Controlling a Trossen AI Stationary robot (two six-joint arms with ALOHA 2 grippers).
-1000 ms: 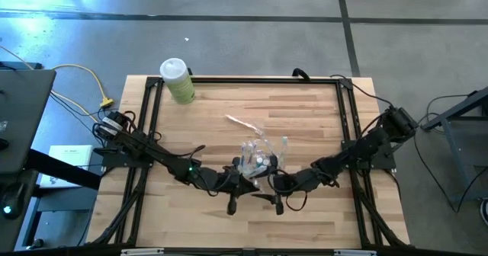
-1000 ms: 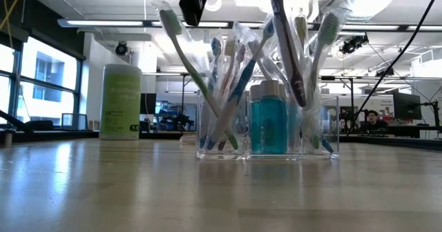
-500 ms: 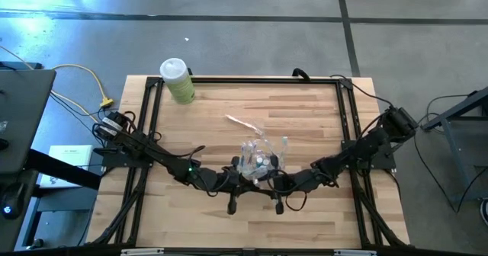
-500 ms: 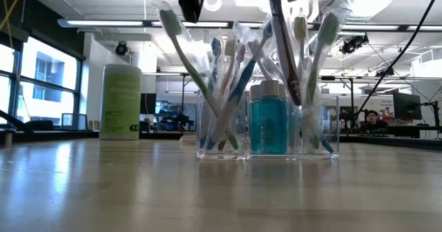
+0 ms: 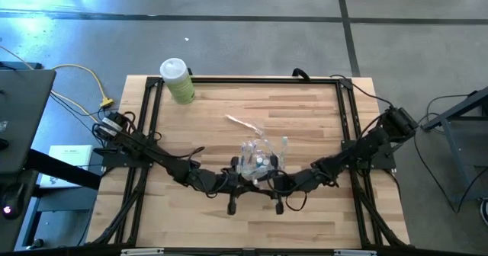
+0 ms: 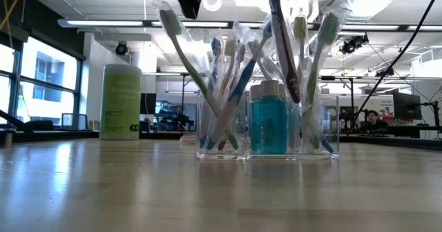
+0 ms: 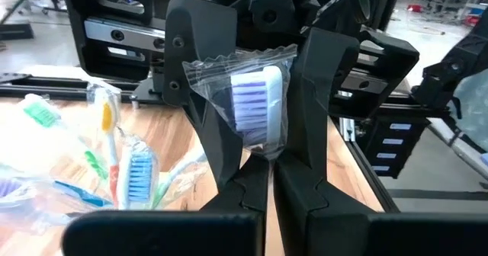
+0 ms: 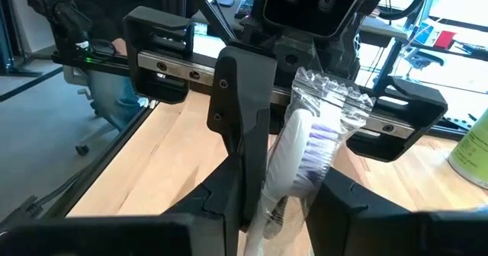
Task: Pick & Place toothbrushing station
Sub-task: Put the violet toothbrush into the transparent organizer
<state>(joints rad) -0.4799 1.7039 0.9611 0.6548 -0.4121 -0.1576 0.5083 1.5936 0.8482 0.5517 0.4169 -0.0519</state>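
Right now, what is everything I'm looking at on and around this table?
Clear organizer: one, see-through, middle of the table toward the arms' side.
Wrapped toothbrushes: many, too crowded to count, blue, green and white, standing in the organizer.
Bottles: two, teal liquid, white caps, inside the organizer.
Loose wrapped item: one, pale, on the wood behind the organizer.
Canister: one, green, white lid, far left corner.
Yellow cable: one, floor left of the table.
Left gripper: shut on a wrapped purple-bristled toothbrush.
Right gripper: shut on the same wrapped toothbrush.
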